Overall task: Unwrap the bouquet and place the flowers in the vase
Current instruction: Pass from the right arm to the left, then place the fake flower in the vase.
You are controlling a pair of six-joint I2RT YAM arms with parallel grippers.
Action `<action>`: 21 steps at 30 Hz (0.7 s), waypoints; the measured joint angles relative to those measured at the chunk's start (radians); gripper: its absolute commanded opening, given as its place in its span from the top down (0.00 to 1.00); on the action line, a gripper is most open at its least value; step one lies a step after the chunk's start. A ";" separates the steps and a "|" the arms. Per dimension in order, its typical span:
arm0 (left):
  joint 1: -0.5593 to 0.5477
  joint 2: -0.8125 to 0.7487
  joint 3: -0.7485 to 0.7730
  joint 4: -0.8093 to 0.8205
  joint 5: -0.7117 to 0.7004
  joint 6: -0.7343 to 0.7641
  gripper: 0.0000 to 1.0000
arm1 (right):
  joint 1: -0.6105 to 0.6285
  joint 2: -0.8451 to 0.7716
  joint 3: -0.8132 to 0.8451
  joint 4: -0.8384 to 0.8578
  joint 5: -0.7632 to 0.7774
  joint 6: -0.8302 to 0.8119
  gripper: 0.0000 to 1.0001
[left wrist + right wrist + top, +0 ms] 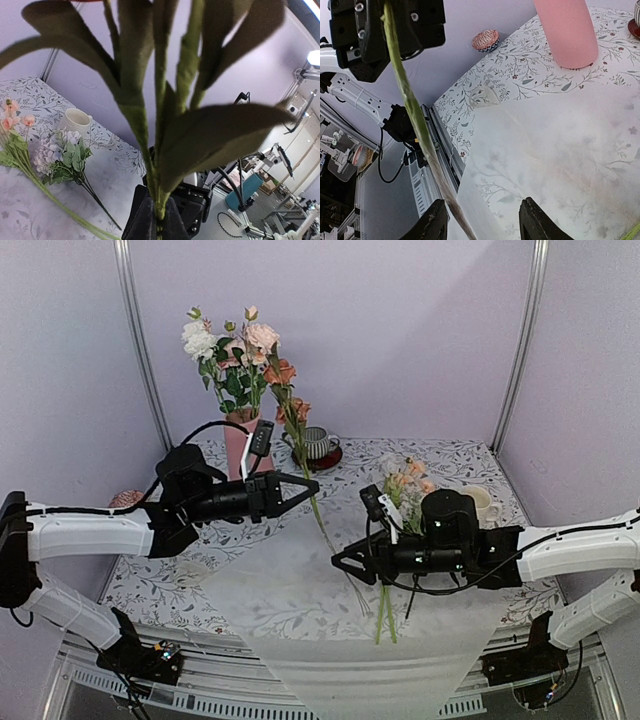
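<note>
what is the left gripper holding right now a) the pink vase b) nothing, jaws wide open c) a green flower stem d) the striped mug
c: the left gripper is shut on the green stem of the peach-bloomed flower, holding it up in the air.

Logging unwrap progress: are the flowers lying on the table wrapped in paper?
No, the wrapping paper lies spread out flat, and the flowers lie loose with their stems across it.

no writing, label, brand name, number or sign can be read on anything in these three views.
</note>
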 measured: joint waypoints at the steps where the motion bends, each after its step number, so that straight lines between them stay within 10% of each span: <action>1: 0.000 -0.003 0.000 -0.002 -0.002 0.001 1.00 | 0.000 -0.006 -0.010 -0.002 0.000 0.002 0.50; 21: 0.000 -0.058 0.000 -0.051 -0.048 0.018 1.00 | 0.027 -0.074 -0.136 -0.011 -0.039 0.012 0.53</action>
